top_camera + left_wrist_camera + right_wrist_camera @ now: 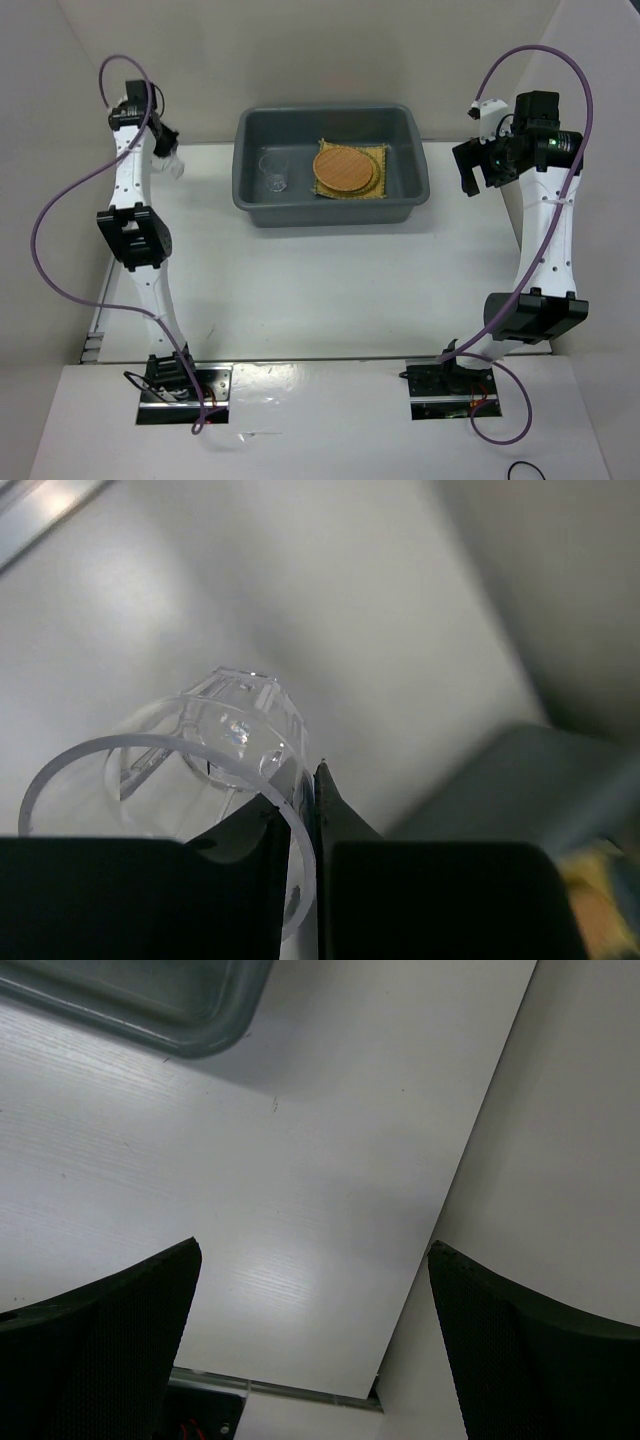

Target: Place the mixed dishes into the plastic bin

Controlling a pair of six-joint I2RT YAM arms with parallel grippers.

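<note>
The dark grey-blue plastic bin (250, 205) stands at the back middle of the table. Inside lie a yellow woven mat (378, 185) with a round orange woven plate (344, 168) on it, and a small clear cup (274, 172) at the bin's left. My left gripper (168, 160) is left of the bin, shut on the rim of a second clear cup (205, 755), which it holds off the table; the bin's corner (520, 780) shows at the right of the left wrist view. My right gripper (480, 172) is open and empty, right of the bin, whose corner (190, 1020) shows in its wrist view.
White walls enclose the table on the left, back and right. The right wall (570, 1160) meets the table edge close to my right gripper. The arm bases sit at the near edge.
</note>
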